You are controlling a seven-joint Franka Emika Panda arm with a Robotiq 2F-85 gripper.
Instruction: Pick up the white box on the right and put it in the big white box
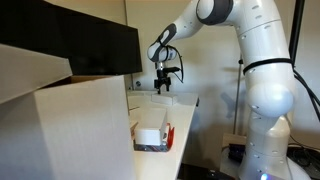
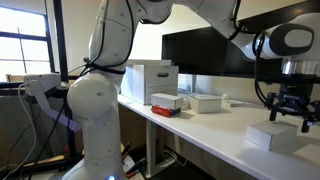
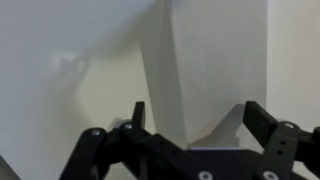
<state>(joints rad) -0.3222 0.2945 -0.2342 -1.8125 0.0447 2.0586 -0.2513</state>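
A small white box (image 2: 277, 137) lies on the white table near its right end. My gripper (image 2: 290, 113) hangs just above it, open and empty. In the wrist view the white box (image 3: 215, 70) fills the space under and between the two black fingers of my gripper (image 3: 200, 120), which do not touch it. The big white box (image 2: 150, 80) stands open at the far left end of the table. In an exterior view it is the large carton in the foreground (image 1: 80, 130), with my gripper (image 1: 165, 85) far behind it.
A red tray with a white box in it (image 2: 166, 101) sits next to the big box and also shows in an exterior view (image 1: 151, 136). Another flat white box (image 2: 206, 102) lies mid-table. A black monitor (image 2: 215, 50) stands along the back edge.
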